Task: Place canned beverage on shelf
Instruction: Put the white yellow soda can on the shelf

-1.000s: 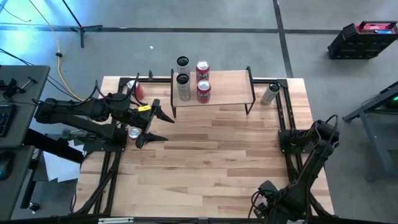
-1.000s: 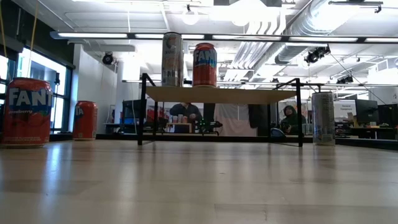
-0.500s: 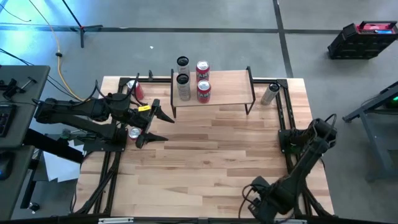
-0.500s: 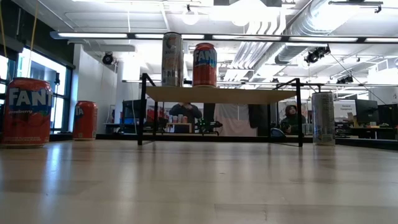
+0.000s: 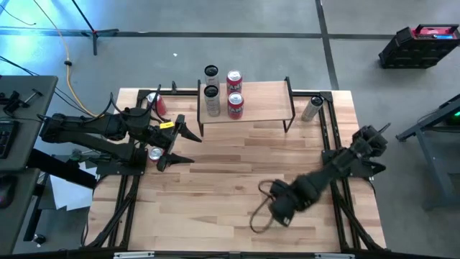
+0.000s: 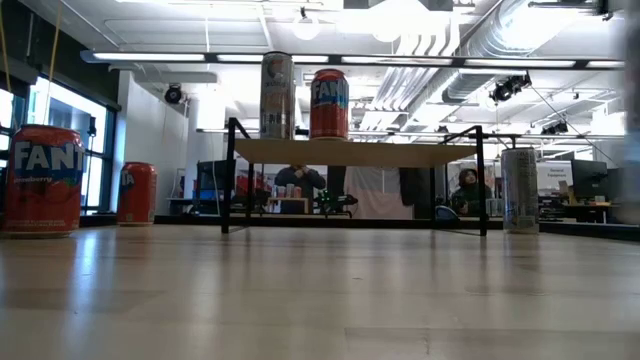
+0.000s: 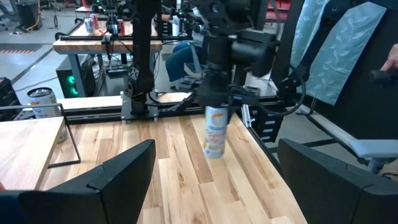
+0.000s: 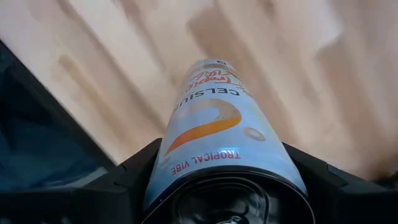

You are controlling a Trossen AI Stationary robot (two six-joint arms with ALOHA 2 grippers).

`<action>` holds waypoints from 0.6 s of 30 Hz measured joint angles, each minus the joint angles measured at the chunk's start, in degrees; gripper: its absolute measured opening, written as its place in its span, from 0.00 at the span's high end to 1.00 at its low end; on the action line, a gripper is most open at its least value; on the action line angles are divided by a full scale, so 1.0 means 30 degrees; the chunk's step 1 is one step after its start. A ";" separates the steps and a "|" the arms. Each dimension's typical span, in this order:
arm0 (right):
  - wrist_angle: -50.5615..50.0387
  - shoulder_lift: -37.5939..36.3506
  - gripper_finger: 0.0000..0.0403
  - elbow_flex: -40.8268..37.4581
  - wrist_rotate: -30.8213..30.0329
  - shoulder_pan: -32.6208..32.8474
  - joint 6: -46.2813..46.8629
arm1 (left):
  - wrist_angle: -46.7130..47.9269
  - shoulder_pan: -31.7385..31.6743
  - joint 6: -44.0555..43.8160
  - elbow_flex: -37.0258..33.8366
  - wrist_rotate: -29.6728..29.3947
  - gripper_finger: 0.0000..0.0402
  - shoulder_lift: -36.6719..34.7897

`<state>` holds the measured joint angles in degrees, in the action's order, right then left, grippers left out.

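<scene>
1. While our left arm waits at the table's left side, our right gripper [image 7: 214, 99] reaches out over the front middle of the table [image 5: 215, 187], its fingers closed around a slim can [image 8: 214, 134].
2. That slim can is pale, with an orange swirl and the words "Celsius" and "Tropical Vibe"; in the left wrist view it [image 7: 214, 132] hangs upright from the right gripper above the bare planks, and whether its base touches the wood we cannot tell.
3. Our left gripper [image 5: 188, 147] points toward the table's middle with its fingers [image 7: 118, 180] spread wide and nothing between them.
4. We see the shelf [image 5: 262, 101] at the table's far edge, a light plank on thin black legs, well apart from the held can.
5. On the shelf's left part stand a tall pale can [image 5: 212, 101] and a red can [image 5: 235, 105] side by side; two more, one pale [image 5: 210, 73] and one red [image 5: 234, 78], show just behind them, and we cannot tell whether those stand on the plank.
6. A silver can [image 5: 312, 108] stands on the table just beside the shelf's right legs.
7. Near the left arm we see a red Fanta can [image 6: 42, 180], and another red can [image 6: 137, 193] farther back.
</scene>
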<state>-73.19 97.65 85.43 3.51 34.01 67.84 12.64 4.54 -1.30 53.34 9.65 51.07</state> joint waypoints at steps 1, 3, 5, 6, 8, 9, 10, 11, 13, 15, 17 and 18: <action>-0.0033 -0.0178 0.39 0.0000 -0.0207 -0.0524 -0.1125 | -0.0007 -0.0007 -0.0006 0.0000 0.0006 0.18 0.0000; 0.0058 -0.0561 0.39 0.0000 -0.0681 -0.1585 -0.3579 | 0.0000 -0.0001 0.0001 0.0000 0.0006 0.18 -0.0004; 0.0029 -0.0876 0.39 0.0000 -0.1140 -0.2702 -0.6293 | -0.0007 -0.0005 -0.0002 0.0000 0.0001 0.18 -0.0004; 0.0016 -0.1054 0.39 0.0000 -0.1391 -0.3241 -0.7744 | -0.0003 0.0000 -0.0001 0.0000 0.0005 0.18 -0.0001; 0.0052 -0.1415 0.39 0.0000 -0.2009 -0.4318 -1.0776 | -0.0007 -0.0007 -0.0002 0.0000 -0.0001 0.18 0.0000; 0.0039 -0.1573 0.39 0.0007 -0.2303 -0.4886 -1.2243 | -0.0005 -0.0003 -0.0004 0.0000 0.0001 0.18 -0.0003; 0.0023 -0.1733 0.39 0.0007 -0.2558 -0.5439 -1.3618 | -0.0001 0.0000 -0.0003 0.0000 -0.0001 0.18 0.0000; 0.0024 -0.1848 0.39 0.0007 -0.2670 -0.6003 -1.4911 | -0.0007 0.0000 0.0001 0.0000 -0.0001 0.18 -0.0007; -0.0042 -0.2062 0.39 0.0007 -0.2682 -0.7137 -1.7034 | -0.0007 0.0000 0.0001 0.0000 0.0000 0.18 0.0000; -0.0539 -0.2122 0.39 0.0036 -0.2658 -0.8274 -1.9106 | -0.0006 -0.0003 0.0001 0.0000 0.0003 0.18 0.0000; -0.1309 -0.2089 0.39 0.0036 -0.2594 -0.9364 -2.1361 | 0.0000 0.0000 0.0001 0.0000 0.0001 0.18 0.0000; -0.1533 -0.2026 0.39 0.0036 -0.2576 -0.9912 -2.2457 | -0.0003 -0.0001 -0.0004 0.0000 0.0000 0.18 0.0000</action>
<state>-77.79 91.57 85.54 -4.22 4.27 0.47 12.64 4.53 -1.31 53.34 9.65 51.07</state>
